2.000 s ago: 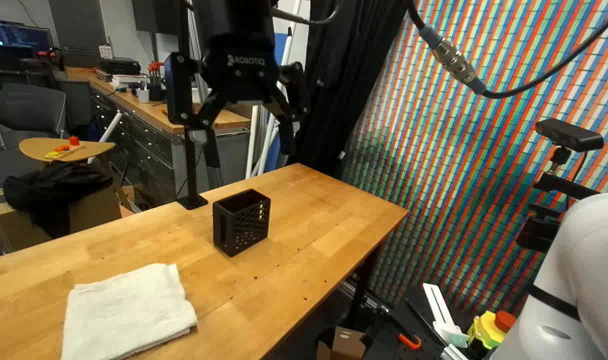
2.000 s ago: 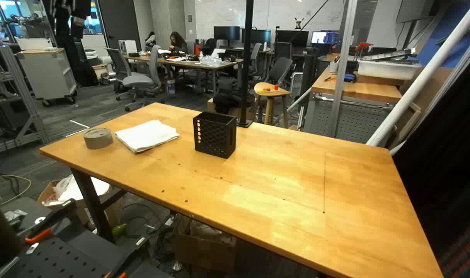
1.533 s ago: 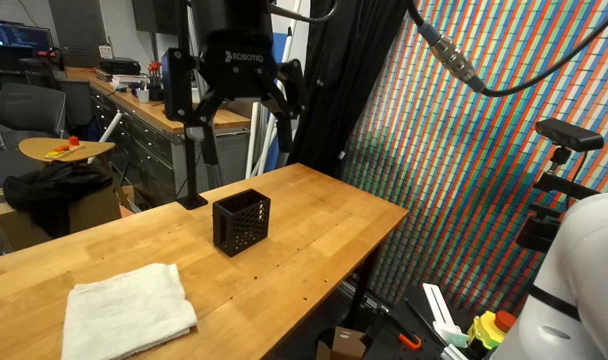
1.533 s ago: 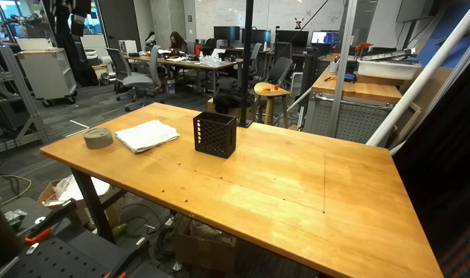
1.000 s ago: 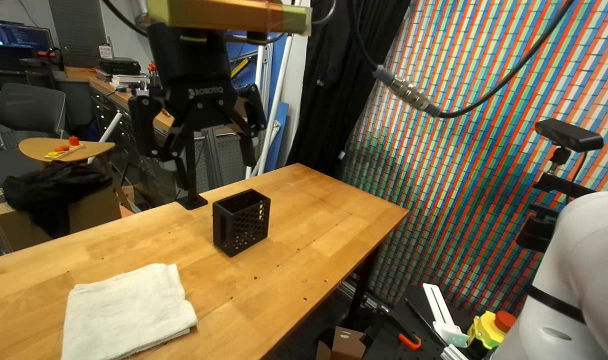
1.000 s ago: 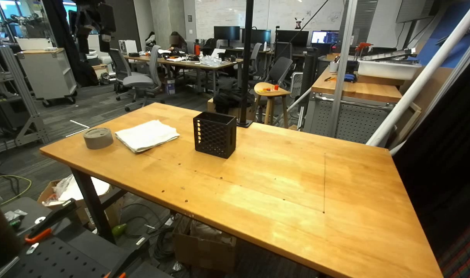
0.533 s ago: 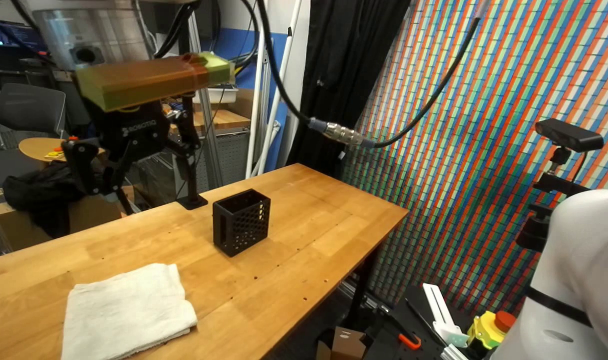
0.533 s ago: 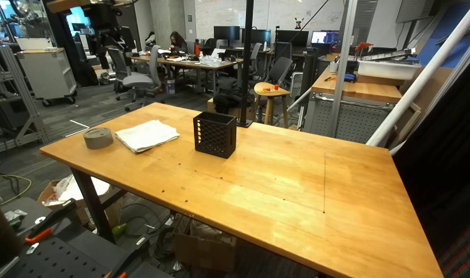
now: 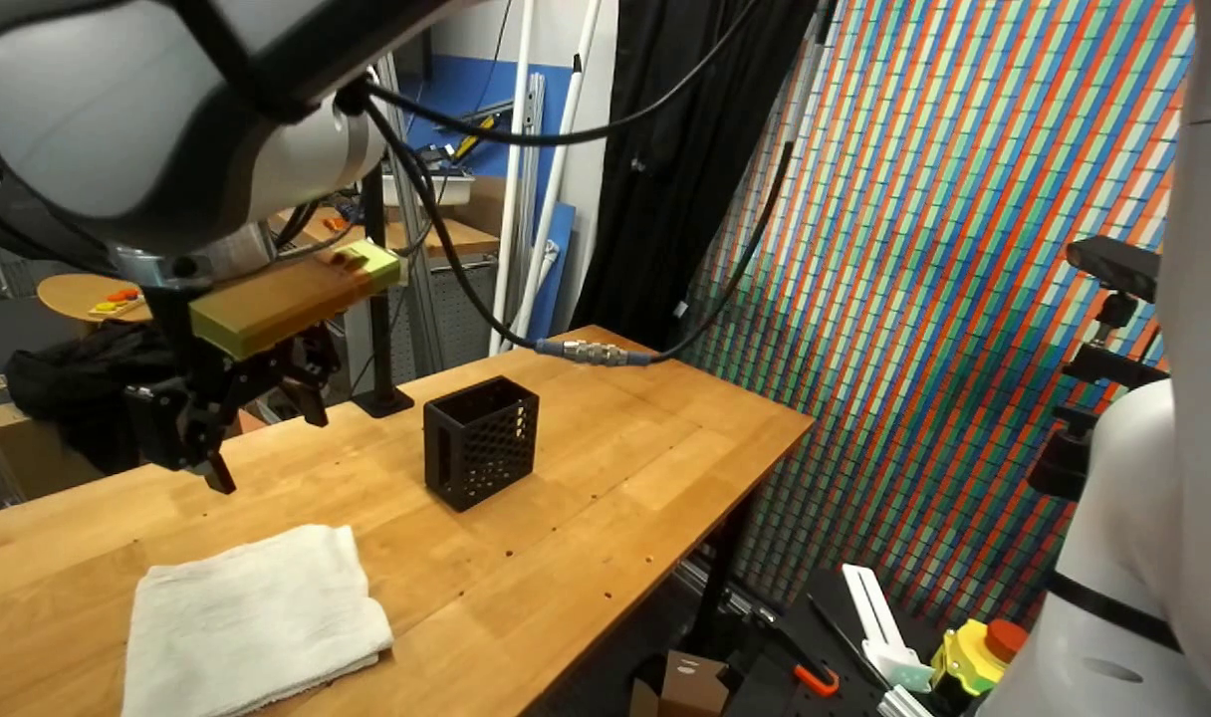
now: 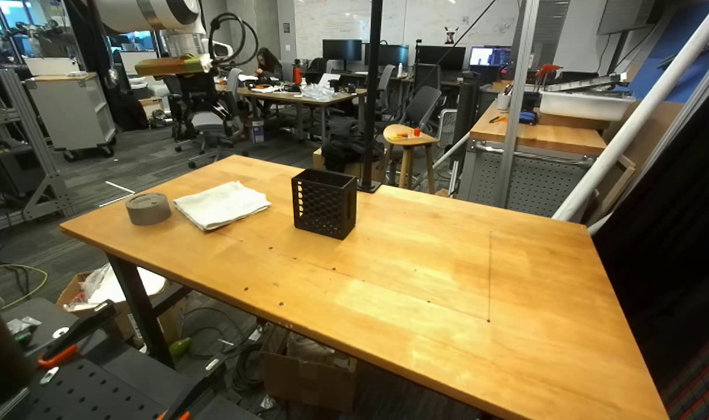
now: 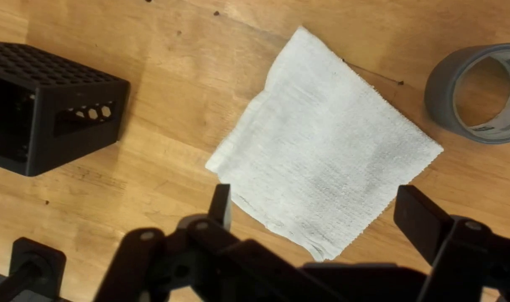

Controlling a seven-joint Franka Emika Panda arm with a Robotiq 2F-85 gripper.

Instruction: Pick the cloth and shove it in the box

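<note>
A folded white cloth lies flat on the wooden table in both exterior views (image 9: 252, 622) (image 10: 221, 204). It fills the middle of the wrist view (image 11: 322, 138). A black perforated open-topped box stands upright on the table in both exterior views (image 9: 481, 453) (image 10: 324, 204); it shows at the left of the wrist view (image 11: 79, 117). My gripper (image 9: 269, 448) is open and empty, in the air above the table by the cloth. In the wrist view its fingertips stand wide apart, with the cloth's near corner between them (image 11: 313, 188). It also shows in an exterior view (image 10: 209, 129).
A grey tape roll (image 10: 148, 210) sits beside the cloth, away from the box; it shows in the wrist view (image 11: 441, 94). A black post (image 10: 371, 116) rises at the table's edge behind the box. A cable with a connector (image 9: 594, 353) hangs from the arm.
The gripper has come down towards the table, moving left in an exterior view and right in the opposite-facing one, nearer the cloth. It stays open. Cloth, box and tape have not moved.
</note>
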